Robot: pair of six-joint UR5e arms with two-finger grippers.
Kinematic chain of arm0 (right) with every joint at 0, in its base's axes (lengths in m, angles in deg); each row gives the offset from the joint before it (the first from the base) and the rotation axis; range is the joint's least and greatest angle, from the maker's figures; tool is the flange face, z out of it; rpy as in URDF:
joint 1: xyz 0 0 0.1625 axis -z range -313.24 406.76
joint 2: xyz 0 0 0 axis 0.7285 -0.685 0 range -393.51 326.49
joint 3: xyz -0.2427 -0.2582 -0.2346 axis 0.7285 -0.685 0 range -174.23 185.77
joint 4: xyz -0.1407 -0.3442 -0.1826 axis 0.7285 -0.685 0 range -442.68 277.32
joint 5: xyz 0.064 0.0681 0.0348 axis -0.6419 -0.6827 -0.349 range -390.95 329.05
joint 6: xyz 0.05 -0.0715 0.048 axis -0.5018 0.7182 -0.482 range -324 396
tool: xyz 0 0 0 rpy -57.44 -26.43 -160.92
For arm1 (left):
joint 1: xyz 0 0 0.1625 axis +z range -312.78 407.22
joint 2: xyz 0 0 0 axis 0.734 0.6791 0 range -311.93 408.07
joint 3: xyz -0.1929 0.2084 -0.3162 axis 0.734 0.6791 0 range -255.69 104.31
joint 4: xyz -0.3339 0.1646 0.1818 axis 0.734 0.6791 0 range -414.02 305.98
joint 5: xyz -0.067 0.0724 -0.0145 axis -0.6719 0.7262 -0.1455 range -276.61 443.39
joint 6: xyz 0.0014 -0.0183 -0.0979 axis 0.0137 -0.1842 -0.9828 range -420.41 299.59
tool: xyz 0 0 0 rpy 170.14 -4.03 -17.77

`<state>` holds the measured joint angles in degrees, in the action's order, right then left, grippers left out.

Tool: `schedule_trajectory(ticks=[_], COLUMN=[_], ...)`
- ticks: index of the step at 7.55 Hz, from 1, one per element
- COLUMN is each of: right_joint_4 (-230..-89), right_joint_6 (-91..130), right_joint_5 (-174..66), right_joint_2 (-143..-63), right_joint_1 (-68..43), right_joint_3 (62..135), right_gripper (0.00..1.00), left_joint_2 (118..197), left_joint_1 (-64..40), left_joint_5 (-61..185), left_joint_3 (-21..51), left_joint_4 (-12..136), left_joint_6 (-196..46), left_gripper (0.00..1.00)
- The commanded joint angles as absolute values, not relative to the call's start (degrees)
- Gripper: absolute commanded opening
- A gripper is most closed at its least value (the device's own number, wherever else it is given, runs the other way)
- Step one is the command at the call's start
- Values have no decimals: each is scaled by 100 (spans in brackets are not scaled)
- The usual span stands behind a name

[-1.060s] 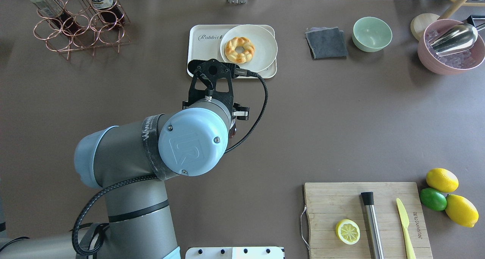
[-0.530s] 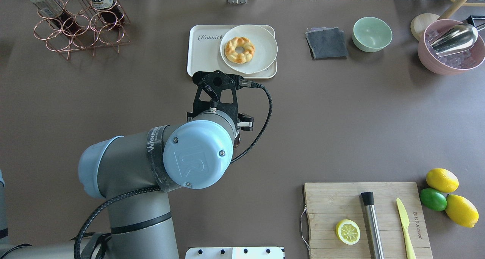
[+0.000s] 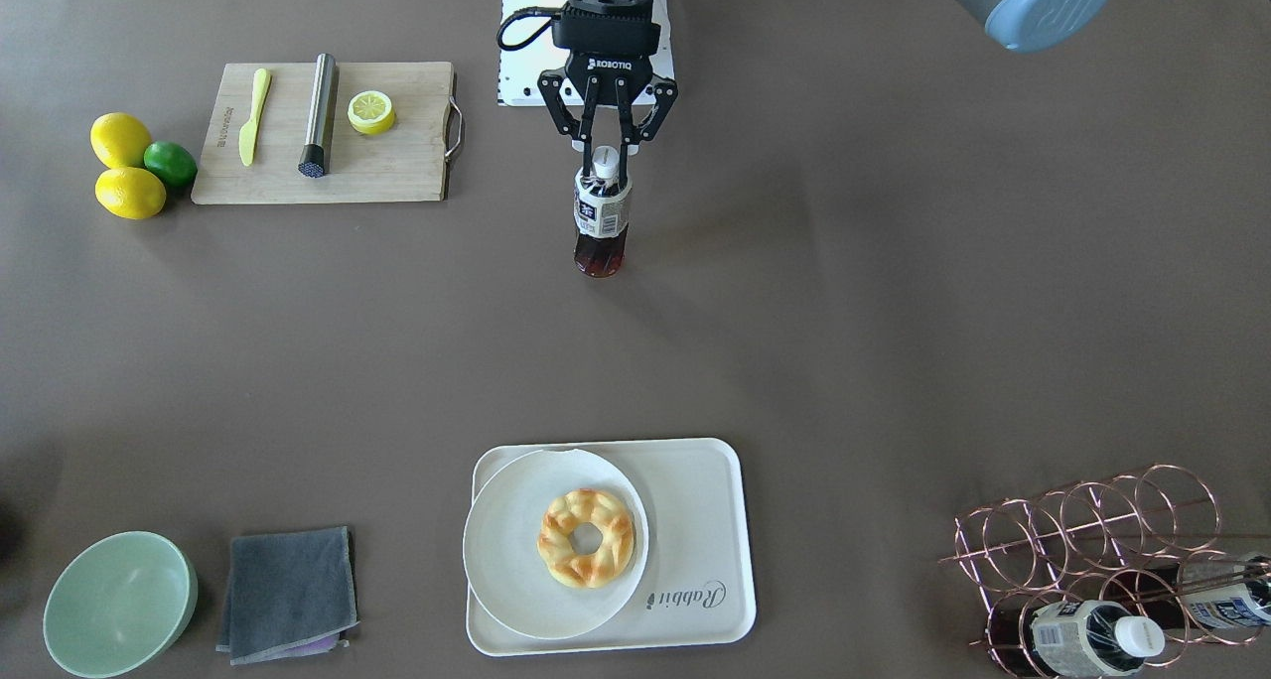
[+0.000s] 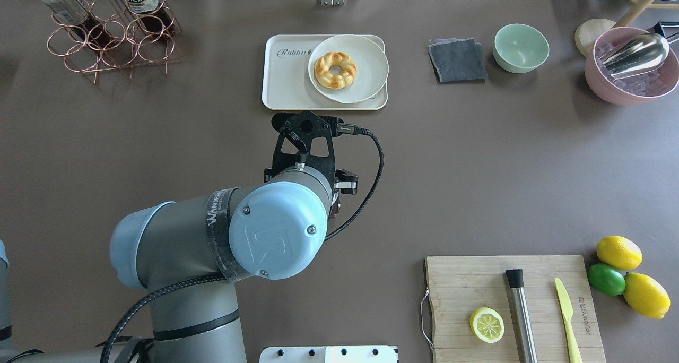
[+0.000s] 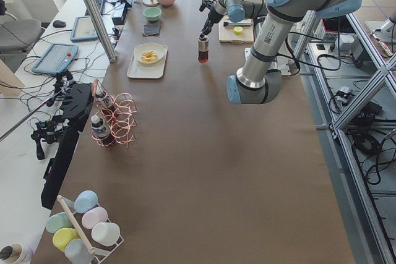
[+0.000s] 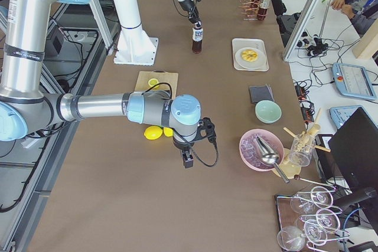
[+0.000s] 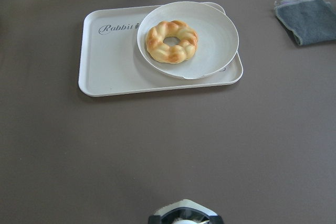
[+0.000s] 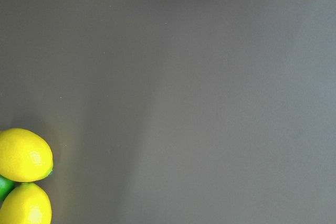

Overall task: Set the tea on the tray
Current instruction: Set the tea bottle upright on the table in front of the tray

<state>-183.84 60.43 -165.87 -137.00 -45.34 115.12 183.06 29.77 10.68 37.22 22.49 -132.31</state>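
My left gripper point(image 3: 604, 166) is shut on the white cap of a tea bottle point(image 3: 601, 217), which hangs upright over the brown table on the robot's side. I cannot tell whether its base touches the table. The cap shows at the bottom edge of the left wrist view point(image 7: 184, 215). The cream tray point(image 3: 700, 560) with "Rabbit" lettering lies well apart across the table, also seen in the left wrist view point(image 7: 113, 69). Its lettered part is bare. My right gripper point(image 6: 186, 159) hangs over the table near the lemons; I cannot tell whether it is open.
A white plate point(image 3: 506, 570) with a donut point(image 3: 586, 538) fills the tray's other part. A copper rack point(image 3: 1092, 540) holds two more tea bottles point(image 3: 1087, 631). A cutting board point(image 3: 397, 178), lemons point(image 3: 124, 168), a green bowl point(image 3: 119, 600) and a grey cloth point(image 3: 288, 590) are around.
My left arm has drawn back toward the robot's side, away from the tray, with the bottle in its grip. Nothing else has moved.
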Motion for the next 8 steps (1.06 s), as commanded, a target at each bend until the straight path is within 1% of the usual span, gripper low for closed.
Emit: schedule_trajectory(ticks=[1,3,4,5,6,8], right_joint_4=[-18384,-18384,-18384,-18384,-18384,-18384], right_joint_6=[6043,6043,6043,6043,6043,6035], right_joint_5=[-16578,-16578,-16578,-16578,-16578,-16604], right_joint_2=[-13704,-13704,-13704,-13704,-13704,-13678], right_joint_1=[-4535,-4535,-4535,-4535,-4535,-4535], right_joint_3=[11510,11501,11501,11501,11501,11519], right_gripper=[100,100,100,100,100,100], left_joint_2=[18220,18176,18176,18150,18071,18096], left_joint_1=[2991,2991,2991,3000,3008,3008], left_joint_5=[1071,1071,1071,1088,1080,1071], left_joint_3=[3725,3734,3742,3716,3734,3830], left_joint_4=[2253,2253,2253,2253,2262,2262], left_joint_6=[-13310,-13310,-13310,-13310,-13310,-13301], left_gripper=[0,0,33,62,70,74])
